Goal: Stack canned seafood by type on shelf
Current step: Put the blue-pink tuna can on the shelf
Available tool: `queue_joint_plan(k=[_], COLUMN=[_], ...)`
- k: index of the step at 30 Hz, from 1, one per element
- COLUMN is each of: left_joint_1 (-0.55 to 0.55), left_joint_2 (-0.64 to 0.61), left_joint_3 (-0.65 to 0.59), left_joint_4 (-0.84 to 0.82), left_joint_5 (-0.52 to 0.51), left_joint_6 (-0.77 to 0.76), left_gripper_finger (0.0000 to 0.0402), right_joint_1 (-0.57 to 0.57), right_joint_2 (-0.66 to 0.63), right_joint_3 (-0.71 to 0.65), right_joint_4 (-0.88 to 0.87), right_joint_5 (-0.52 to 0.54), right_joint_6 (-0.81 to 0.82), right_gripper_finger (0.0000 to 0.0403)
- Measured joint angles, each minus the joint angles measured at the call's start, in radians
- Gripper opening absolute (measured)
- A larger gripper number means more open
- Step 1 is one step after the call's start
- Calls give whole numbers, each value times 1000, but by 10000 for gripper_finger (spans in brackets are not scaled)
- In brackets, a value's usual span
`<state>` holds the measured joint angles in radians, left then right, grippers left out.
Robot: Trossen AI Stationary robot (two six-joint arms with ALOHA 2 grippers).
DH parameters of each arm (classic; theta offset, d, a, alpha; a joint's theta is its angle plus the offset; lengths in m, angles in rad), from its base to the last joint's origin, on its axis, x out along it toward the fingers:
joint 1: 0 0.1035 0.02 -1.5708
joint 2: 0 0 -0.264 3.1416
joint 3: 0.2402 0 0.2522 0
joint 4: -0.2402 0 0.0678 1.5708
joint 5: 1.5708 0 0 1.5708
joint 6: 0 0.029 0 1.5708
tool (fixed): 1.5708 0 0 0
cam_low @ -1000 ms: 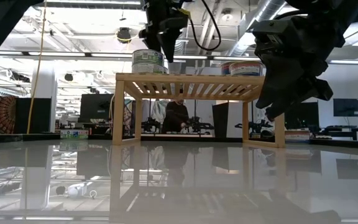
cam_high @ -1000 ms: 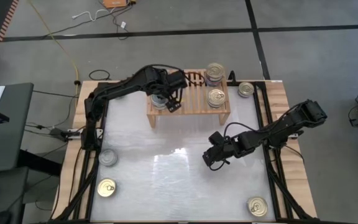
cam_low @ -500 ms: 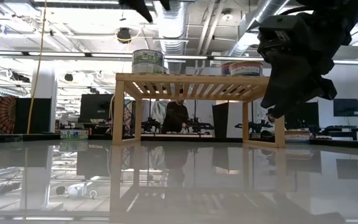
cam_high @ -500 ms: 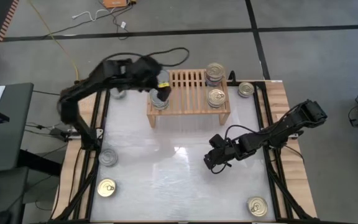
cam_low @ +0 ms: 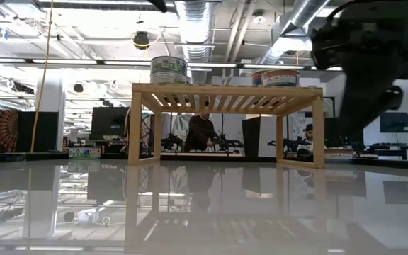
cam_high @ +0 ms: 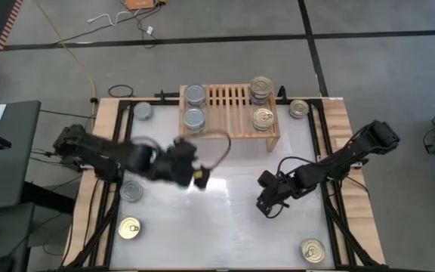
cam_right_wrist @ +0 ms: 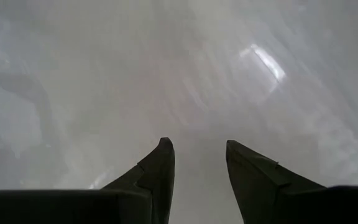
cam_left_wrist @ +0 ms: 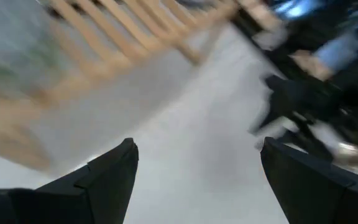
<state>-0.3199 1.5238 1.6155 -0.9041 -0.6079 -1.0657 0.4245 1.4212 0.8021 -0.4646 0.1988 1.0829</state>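
The light-wood shelf (cam_high: 229, 109) stands at the table's far side. Its left end carries two silver-topped cans (cam_high: 193, 119) (cam_high: 194, 94). Its right end carries a gold-topped can (cam_high: 262, 119) and a small stack (cam_high: 260, 87). Loose cans rest on their bases on the table: silver (cam_high: 131, 190), gold (cam_high: 129, 228), gold (cam_high: 312, 251). My left gripper (cam_high: 195, 175) (cam_left_wrist: 194, 180) hovers open over the table's middle left, nearer than the shelf. My right gripper (cam_high: 266, 200) (cam_right_wrist: 199, 165) is open above bare table at the middle right, and looms large in the low view (cam_low: 374, 71).
A silver can (cam_high: 143, 111) sits left of the shelf and a gold can (cam_high: 298, 109) right of it, both at the far edge. Wooden planks (cam_high: 104, 162) border the table. Bare white table lies between the two grippers and in front of the shelf.
My left gripper has drawn back from above the silver cans at the shelf's left end, swinging toward the table's near edge to the middle left; the cans stay on the shelf. My right gripper has shifted a little toward the near edge.
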Motion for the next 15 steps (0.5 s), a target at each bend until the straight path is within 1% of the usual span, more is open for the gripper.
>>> queue_joint_plan(k=[2, 4, 8, 10, 12, 15], left_joint_1=[-64, -118, -189, -212, -224, -225], left_joint_2=[3, 15, 56, 81, 109, 140], left_joint_3=[-67, -127, -231, -279, -321, -383], left_joint_4=[102, 162, 182, 188, 210, 278], left_joint_5=[-35, -71, -89, -67, -32, 22], left_joint_6=[-72, -158, -378, -479, -539, -556], left_gripper_finger=[326, 326, 326, 326, 326, 326], right_joint_1=[7, 15, 42, 56, 74, 115], right_joint_2=[-20, -45, -100, -127, -152, -167], right_joint_3=[0, 0, 0, 0, 0, 6], right_joint_4=[-42, -91, -199, -251, -293, -318], right_joint_5=[-19, -39, -60, -78, -100, -135], right_joint_6=[1, 11, 48, 80, 125, 200], right_gripper_finger=[169, 167, 147, 130, 111, 85])
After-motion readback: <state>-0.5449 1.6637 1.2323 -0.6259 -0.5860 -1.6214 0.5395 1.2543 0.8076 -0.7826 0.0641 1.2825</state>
